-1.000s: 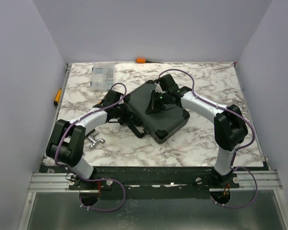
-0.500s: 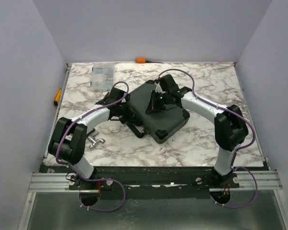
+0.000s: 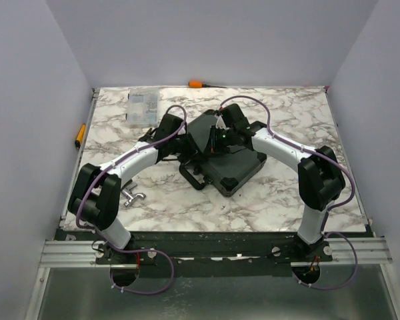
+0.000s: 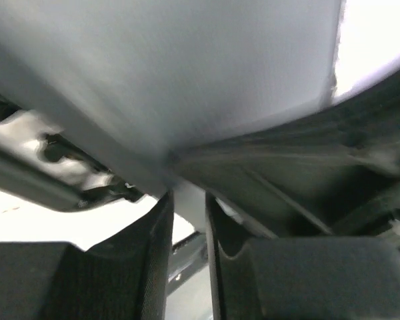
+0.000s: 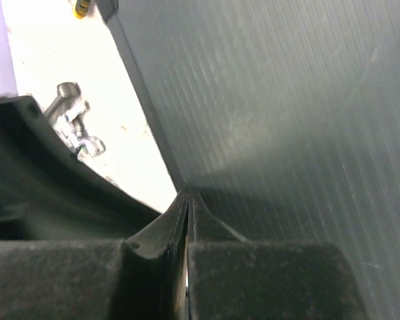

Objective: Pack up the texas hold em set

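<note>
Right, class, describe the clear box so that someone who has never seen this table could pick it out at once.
Start at the marble table and go to its far left corner, beyond the black case. The box lies flat there, apart from the case. It is the only see-through thing, with small compartments inside.

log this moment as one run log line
black hard briefcase: on marble table | left tool: at its left side, grip unclear | right tool: shut, tips on its ribbed top
</note>
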Robot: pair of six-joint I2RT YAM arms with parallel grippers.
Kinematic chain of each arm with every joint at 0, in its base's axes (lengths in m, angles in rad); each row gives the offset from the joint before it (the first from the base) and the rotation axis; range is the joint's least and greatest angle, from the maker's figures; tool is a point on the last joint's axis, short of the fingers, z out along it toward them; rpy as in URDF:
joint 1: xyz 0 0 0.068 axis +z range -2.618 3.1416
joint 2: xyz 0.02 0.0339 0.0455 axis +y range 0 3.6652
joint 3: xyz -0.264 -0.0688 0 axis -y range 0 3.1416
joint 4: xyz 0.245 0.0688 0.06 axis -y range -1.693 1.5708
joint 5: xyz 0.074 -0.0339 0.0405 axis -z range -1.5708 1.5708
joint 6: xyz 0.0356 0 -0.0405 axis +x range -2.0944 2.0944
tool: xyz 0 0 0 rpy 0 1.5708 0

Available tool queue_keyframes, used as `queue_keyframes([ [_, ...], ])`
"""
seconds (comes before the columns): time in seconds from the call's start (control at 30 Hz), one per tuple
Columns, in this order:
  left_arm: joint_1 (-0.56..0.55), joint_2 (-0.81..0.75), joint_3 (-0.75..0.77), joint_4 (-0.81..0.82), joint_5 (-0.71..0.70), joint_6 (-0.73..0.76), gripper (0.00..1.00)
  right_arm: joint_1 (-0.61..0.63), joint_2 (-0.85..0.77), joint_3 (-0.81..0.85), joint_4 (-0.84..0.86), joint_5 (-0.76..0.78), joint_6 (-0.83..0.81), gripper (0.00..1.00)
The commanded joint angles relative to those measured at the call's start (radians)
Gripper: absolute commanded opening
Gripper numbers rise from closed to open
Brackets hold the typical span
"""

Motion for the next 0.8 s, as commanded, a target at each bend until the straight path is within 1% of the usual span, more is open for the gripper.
queue_keyframes([
  [0.0,-0.034,-0.036,0.097,0.305,0.055,-0.065,0.26,0.025,0.125,-0.111,-0.248,0.124,-0.076,0.04],
  [0.2,-0.048,-0.024,0.098,0.305,0.051,-0.057,0.26,0.025,0.123,-0.113,-0.248,0.124,-0.074,0.04],
  [0.37,-0.052,-0.078,0.084,0.294,0.017,-0.017,0.28,0.025,0.123,-0.115,-0.248,0.125,-0.073,0.04],
  [0.57,-0.052,-0.156,0.040,0.215,-0.035,0.061,0.31,0.025,0.122,-0.115,-0.248,0.124,-0.073,0.03],
  [0.77,-0.052,-0.247,-0.013,0.088,-0.162,0.183,0.31,0.025,0.125,-0.129,-0.238,0.115,-0.071,0.03],
])
